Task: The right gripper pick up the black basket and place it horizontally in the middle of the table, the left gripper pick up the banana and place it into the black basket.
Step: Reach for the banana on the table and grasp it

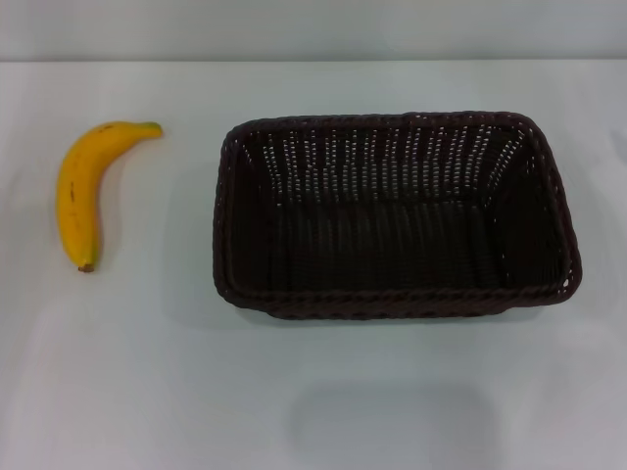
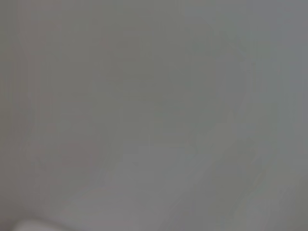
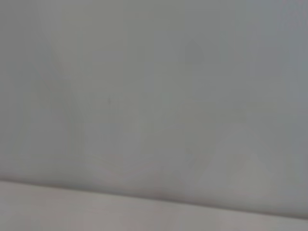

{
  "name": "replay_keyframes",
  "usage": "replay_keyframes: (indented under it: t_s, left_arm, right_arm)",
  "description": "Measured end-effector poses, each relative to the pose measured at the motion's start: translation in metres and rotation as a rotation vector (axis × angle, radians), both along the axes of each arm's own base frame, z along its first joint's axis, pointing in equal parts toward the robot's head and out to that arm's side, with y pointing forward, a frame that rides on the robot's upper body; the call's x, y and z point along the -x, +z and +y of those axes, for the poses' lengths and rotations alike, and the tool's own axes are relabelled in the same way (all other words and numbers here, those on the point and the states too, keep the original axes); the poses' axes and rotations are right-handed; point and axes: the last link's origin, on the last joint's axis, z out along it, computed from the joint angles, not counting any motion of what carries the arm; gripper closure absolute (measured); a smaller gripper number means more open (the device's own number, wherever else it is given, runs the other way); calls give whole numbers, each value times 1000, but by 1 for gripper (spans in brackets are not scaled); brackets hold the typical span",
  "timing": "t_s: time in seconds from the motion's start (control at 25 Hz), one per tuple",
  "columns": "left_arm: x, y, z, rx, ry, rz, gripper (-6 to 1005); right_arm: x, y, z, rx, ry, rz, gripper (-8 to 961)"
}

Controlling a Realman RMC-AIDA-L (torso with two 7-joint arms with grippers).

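- The black basket [image 1: 392,215] sits long side across the table [image 1: 313,392], just to 3 o'clock of centre; its near rim leaves a broad strip of bare white top toward 6 o'clock.
- The banana [image 1: 86,191] lies at 9 o'clock, well apart from the basket, stem toward 1 o'clock.
- Woven wicker, braided rim, slatted walls; the banana is smooth and curved.
- Neither claw shows; both wrist views give only pale blur, possibly tabletop, so their grip cannot be told.

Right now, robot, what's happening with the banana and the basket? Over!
Neither gripper in view. Black basket upright on the table, nothing inside. Banana to its left, apart, untouched. Nothing between them.
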Motion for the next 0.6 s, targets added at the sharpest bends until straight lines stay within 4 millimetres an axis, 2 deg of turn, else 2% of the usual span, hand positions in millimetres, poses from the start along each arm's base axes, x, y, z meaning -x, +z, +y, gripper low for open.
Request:
replay_keyframes:
  t_s: [0.12,0.16,0.2,0.32,0.48,0.6]
  left_arm:
    - [-13,13,20,155,50,-18,113]
    - [-13,13,20,155,50,-18,113]
    - [-25,20,35,279,91,-17,113]
    - [-35,25,50,387,141,-9,113]
    - [-54,27,74,568,240,67,113]
    - [-70,27,86,662,266,110,113]
  right_arm:
    - [-25,-9,-7,-74,94,30,640]
    - [-32,-11,-9,-99,116,38,639]
    - [-37,-13,-12,-127,143,34,639]
    - [-55,-25,-21,-214,201,12,639]
    - [-68,-41,-32,-314,265,-34,638]
    - [-69,-56,-39,-371,325,-67,637]
